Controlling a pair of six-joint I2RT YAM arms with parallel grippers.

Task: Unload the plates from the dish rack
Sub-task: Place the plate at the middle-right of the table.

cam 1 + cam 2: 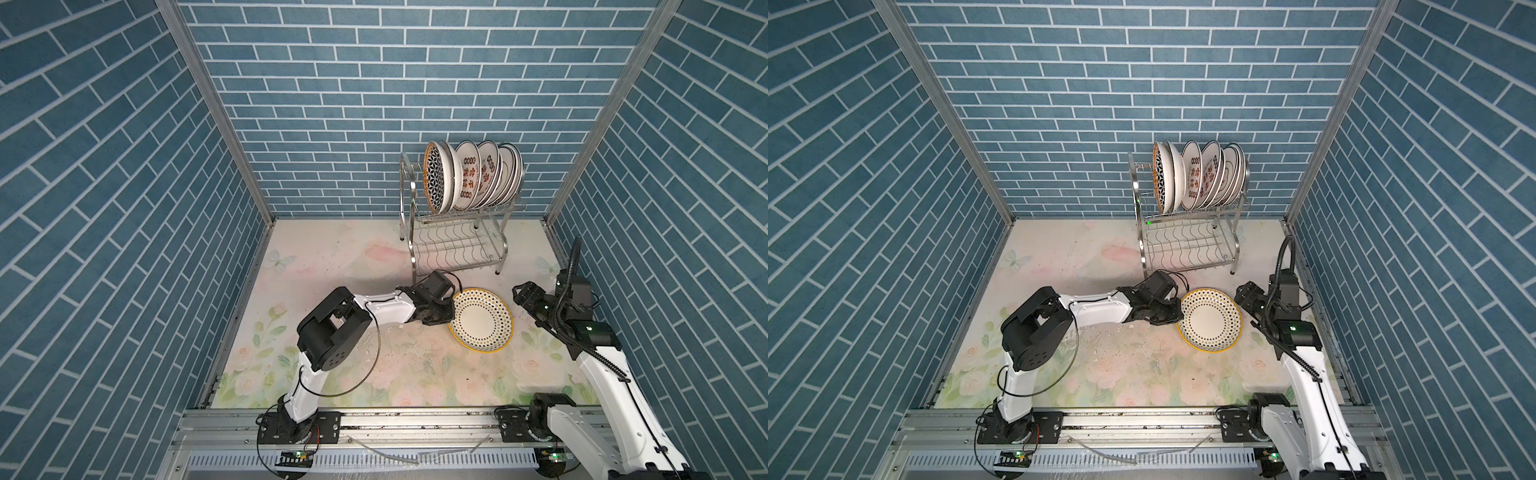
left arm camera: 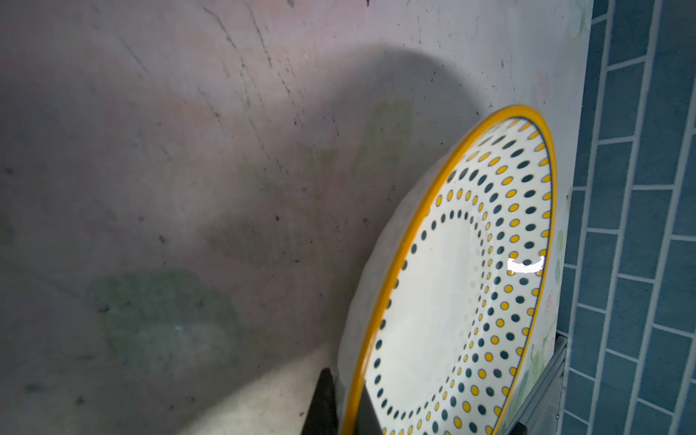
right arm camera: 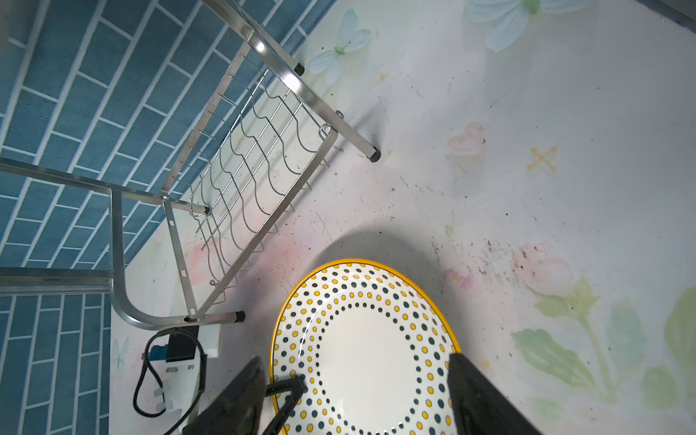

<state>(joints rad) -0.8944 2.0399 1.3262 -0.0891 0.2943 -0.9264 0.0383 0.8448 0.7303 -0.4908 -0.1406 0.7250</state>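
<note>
Left claw [image 1: 450, 311] clamping plate [image 1: 482, 320], round, glossy, dotted

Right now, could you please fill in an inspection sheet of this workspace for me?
Surface: floral tabletop, scuffed.
Job's things: dotted plate out of the rack, tilted; other plates stand on edge in the top tier of the dish rack.
Clutter: dark specks; clear strip on the front rail.
Grippers: left claw shut on the dotted plate's rim; right claw open, beside that plate, holding nothing.
Cables: black cable loops off the left arm; ribbed hose on the right arm.
Surroundings: blue brick-pattern walls on three sides.
</note>
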